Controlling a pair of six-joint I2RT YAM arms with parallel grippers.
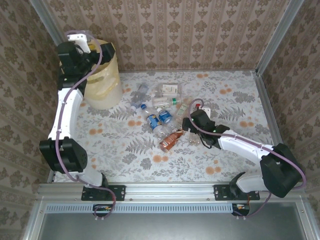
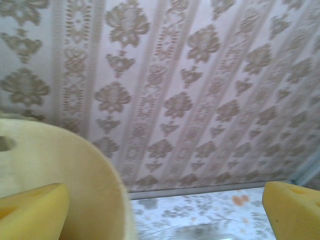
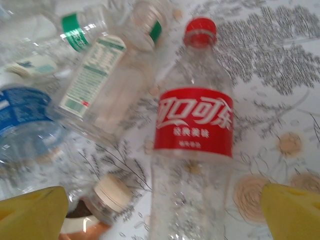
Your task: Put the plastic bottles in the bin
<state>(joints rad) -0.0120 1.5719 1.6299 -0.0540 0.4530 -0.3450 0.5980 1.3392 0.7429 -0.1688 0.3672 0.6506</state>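
- Yellow pads (image 3: 30, 215) of the right gripper (image 3: 162, 215) stand wide apart at the bottom corners of the right wrist view, clamped on nothing. A red-labelled bottle (image 3: 192, 120) lies on the table between them, its red cap pointing away, with bare cloth showing on either side of it.
- Just left of that bottle lies a brown bottle (image 3: 107, 197) with a pale cap. Beyond it is a clear bottle with a green-and-white label (image 3: 92, 80), and at the left edge a blue-labelled bottle (image 3: 25, 120).
- Seen from above, the right gripper (image 1: 187, 122) sits low at the right edge of the heap of plastic bottles (image 1: 165, 116), which is bunched in the middle of the flowered table (image 1: 235, 100).
- The left gripper (image 2: 162, 215) is likewise spread wide and empty. Its left pad (image 2: 30, 212) shows in front of the curved wall of the bin (image 2: 75, 165).
- The bin (image 1: 105, 85) stands upright in the far left corner, close to the left and back walls, and the left arm's wrist (image 1: 75, 50) is raised over its rim.
- A strip of bare table separates the bin from the heap.
- Open table lies on the far right, between the right arm and the right wall, and at the near left, between the left arm and the heap.
- Papered walls (image 1: 200, 35) close three sides, and a metal rail (image 1: 170, 190) carrying both arm bases runs along the near edge.
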